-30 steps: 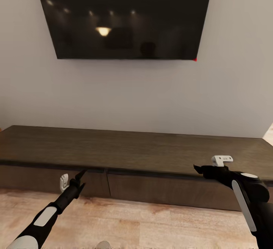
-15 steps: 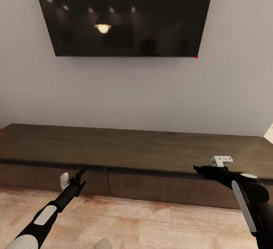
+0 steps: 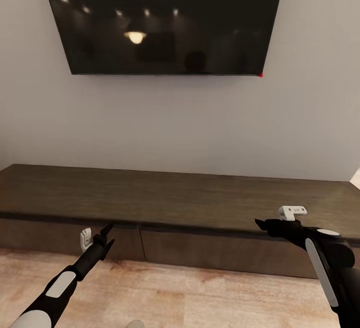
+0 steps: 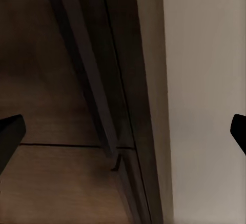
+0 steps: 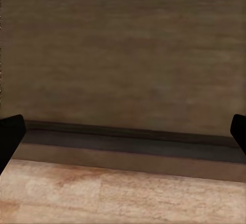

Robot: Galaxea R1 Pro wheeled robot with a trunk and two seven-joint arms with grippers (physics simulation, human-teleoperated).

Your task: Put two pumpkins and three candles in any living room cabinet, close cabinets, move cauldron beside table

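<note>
**Robot settled facing the closed cabinet, both arms held low**

Over the last second the whole head view has crept slightly: the wall-mounted television (image 3: 162,20) has grown a touch and the cabinet (image 3: 175,200) top sits a shade differently in frame. That reads as the camera edging forward, not the furniture moving. Both arms keep the same places against the cabinet front. For the task, this suggests the robot is finishing its approach to the cabinet with nothing in either end effector; the pumpkins, candles, cauldron and coffee table are somewhere outside these pictures, and the visible drawer fronts lie flush, so I judge them closed.

The cabinet spans the lower half of the head view, its top bare, with the wooden floor (image 3: 175,293) at 6 o'clock and the television at 12 o'clock.

The left end effector (image 3: 107,235) reaches up from 7 o'clock, its tips just at the drawer front below the cabinet's top edge. In the left wrist view its two tips sit at the frame's sides, spread wide and empty, looking along the cabinet (image 4: 97,80) toward the wall (image 4: 205,80).

The right end effector (image 3: 261,224) comes in from 4 o'clock, forearm bent inward, tips over the cabinet's front edge. The right wrist view shows it likewise spread and empty above cabinet (image 5: 123,55) and floor (image 5: 123,193).
</note>
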